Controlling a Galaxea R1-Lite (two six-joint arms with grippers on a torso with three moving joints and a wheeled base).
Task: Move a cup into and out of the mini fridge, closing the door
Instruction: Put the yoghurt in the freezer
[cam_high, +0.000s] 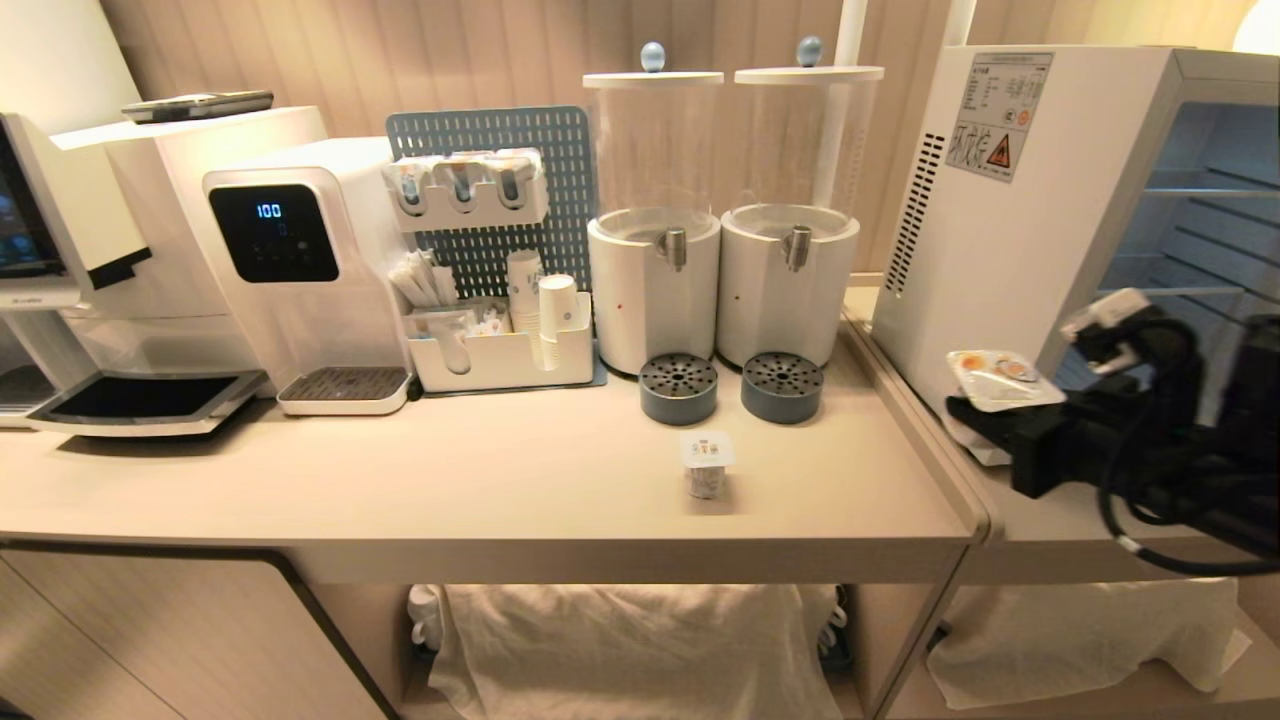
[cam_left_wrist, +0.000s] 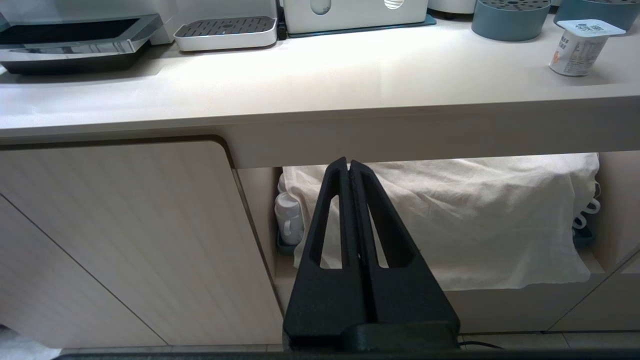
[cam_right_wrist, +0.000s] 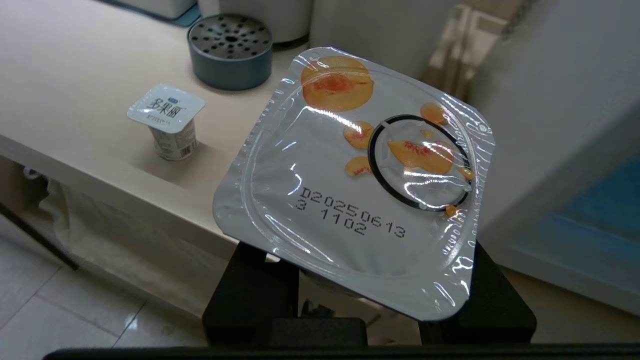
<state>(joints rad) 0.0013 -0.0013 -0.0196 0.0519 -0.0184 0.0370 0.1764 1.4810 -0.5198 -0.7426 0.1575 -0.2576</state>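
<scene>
Cup (cam_right_wrist: 360, 185) pinched in right gripper (cam_high: 985, 415), beside mini fridge (cam_high: 1010, 230); left gripper (cam_left_wrist: 348, 172) pressed together.

The right claw (cam_right_wrist: 367, 300) gripped a peach-lidded cup (cam_right_wrist: 360, 175) from both sides. At ten o'clock a smaller cup (cam_right_wrist: 167, 122) stood on the counter (cam_right_wrist: 75, 75), a grey drip tray (cam_right_wrist: 231, 50) beyond it.

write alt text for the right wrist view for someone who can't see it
The right gripper holds a sealed yogurt cup, its foil lid printed with peach slices and a date code, beside the white mini fridge. A second, smaller yogurt cup stands on the beige counter near a grey-blue perforated drip tray.
</scene>
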